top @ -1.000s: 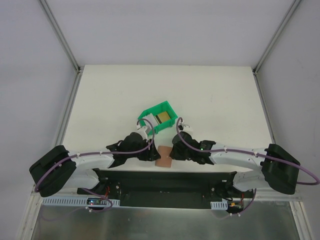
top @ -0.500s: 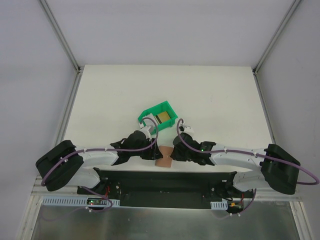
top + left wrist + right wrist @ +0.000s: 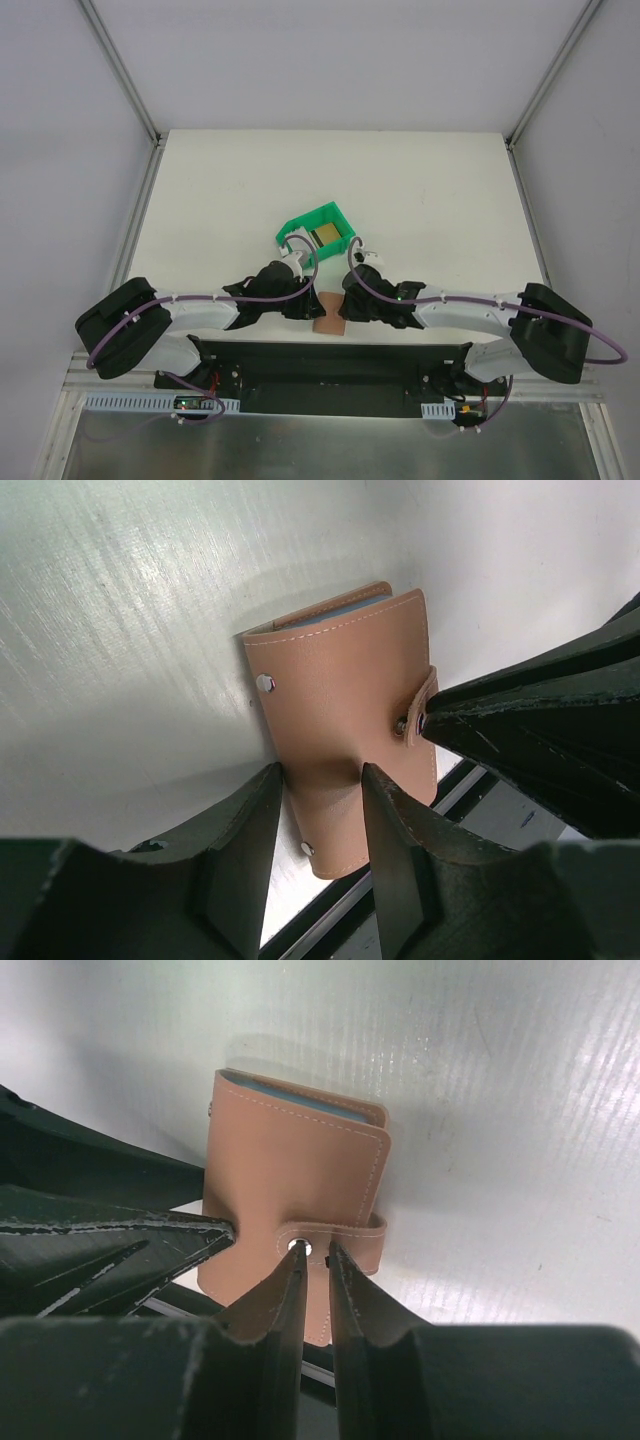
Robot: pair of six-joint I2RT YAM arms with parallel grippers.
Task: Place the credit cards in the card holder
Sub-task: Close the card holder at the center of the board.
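Lying in green bin point(image 3: 300, 222), white card, gold card point(image 3: 322, 237), card holder point(image 3: 328, 313) closed

Both arms are white shells with black joints. The left arm point(image 3: 190, 313) has a bulky black housing at eight o'clock, the right arm point(image 3: 470, 312) one at four o'clock. A purple cable point(image 3: 250, 297) trails along each. The left fingers point(image 3: 235, 860) and right fingers point(image 3: 262, 1312) are matt black, tapered and pale-scuffed.

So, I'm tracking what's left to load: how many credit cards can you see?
2: a white card and a gold-olive card lying in the green bin. Others may sit under them or behind the bin's wall, and the folded card holder hides its inside.
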